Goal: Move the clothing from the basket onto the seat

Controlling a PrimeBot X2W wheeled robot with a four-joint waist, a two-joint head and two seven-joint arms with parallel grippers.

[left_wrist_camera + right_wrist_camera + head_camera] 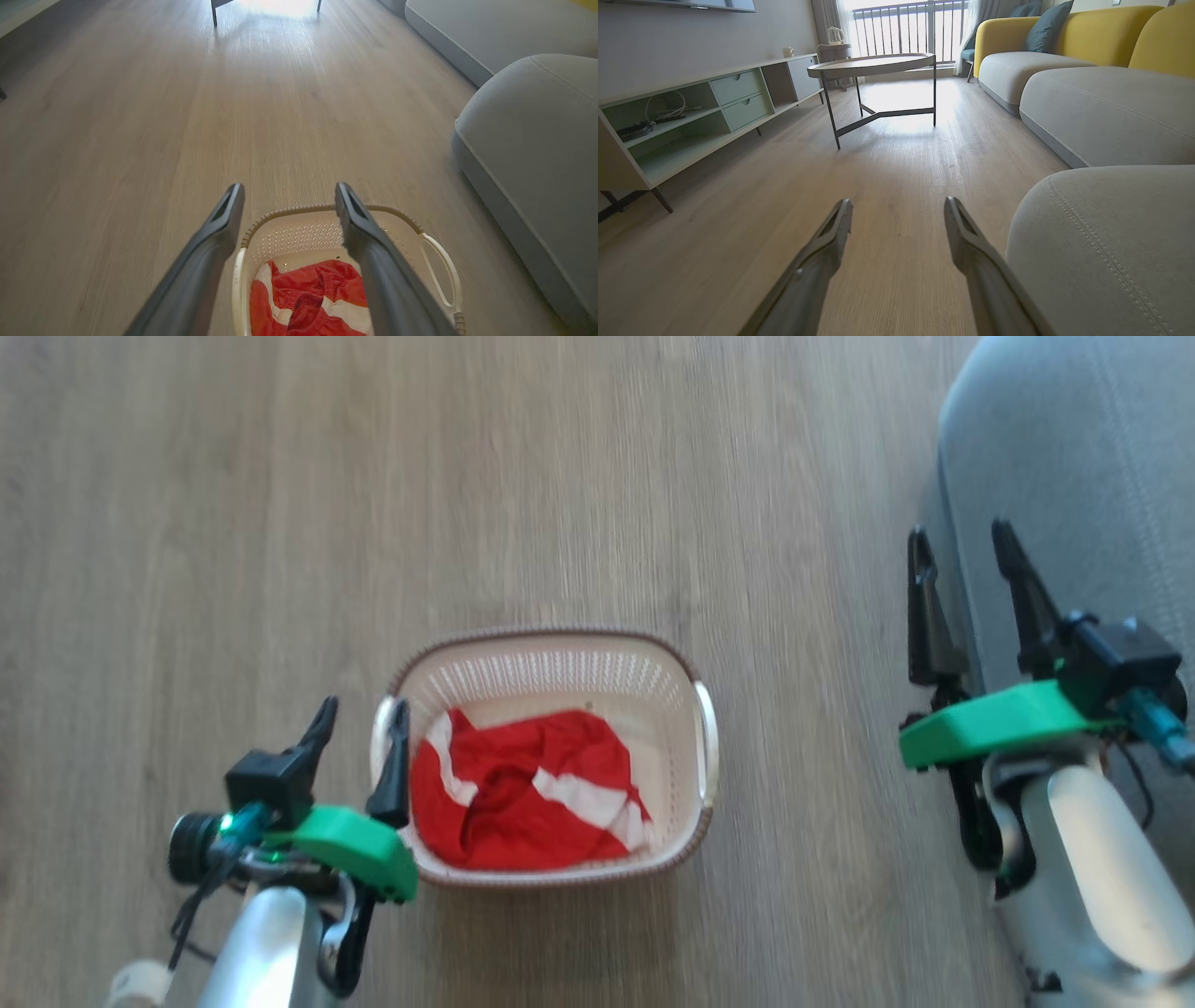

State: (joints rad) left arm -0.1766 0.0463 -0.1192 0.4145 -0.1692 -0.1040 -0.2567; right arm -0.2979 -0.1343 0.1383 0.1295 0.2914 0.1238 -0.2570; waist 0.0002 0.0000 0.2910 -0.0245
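Both L gripper [364, 709] and R gripper [962, 534]: we are holding fingers apart, empty; red-white fabric clothing [523, 798] is lying in cream perforated plastic basket [560, 637].

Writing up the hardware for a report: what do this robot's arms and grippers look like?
Both the left gripper and right gripper carry two long, dark, tapering fingers on a bright green bracket, with a black boxy camera module and teal connector. The forearms are pale silver-white; a thin black cable hangs by the left wrist.
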